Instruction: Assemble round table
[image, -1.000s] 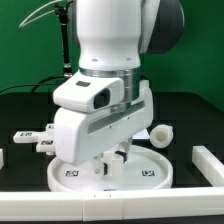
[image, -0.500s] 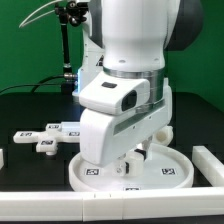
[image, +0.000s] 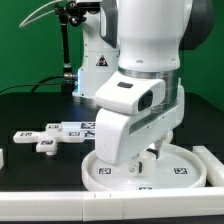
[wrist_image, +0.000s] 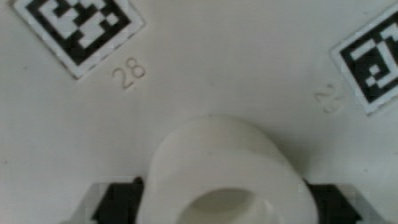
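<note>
The large rimmed round disc (image: 108, 176) lies flat at the front of the table, with tags along its rim. My gripper (image: 150, 153) reaches straight down onto its middle. In the wrist view the disc's flat face (wrist_image: 222, 70) shows two tags. The gripper (wrist_image: 221, 205) is shut on the disc's raised white hub (wrist_image: 217, 160), with a dark finger (wrist_image: 119, 203) pressed against each side of it. The cross-shaped piece (image: 48, 138) lies on the black table at the exterior view's left. The cylinder leg is hidden behind my arm.
A white rail block (image: 210, 158) stands at the exterior view's right, close to the disc's rim. A long white rail (image: 60, 203) runs along the front edge. A black stand (image: 68, 45) rises at the back left.
The gripper and the round disc have slid together toward the exterior view's right, closer to the right rail block. The leg, seen earlier beside the arm, is now hidden.
</note>
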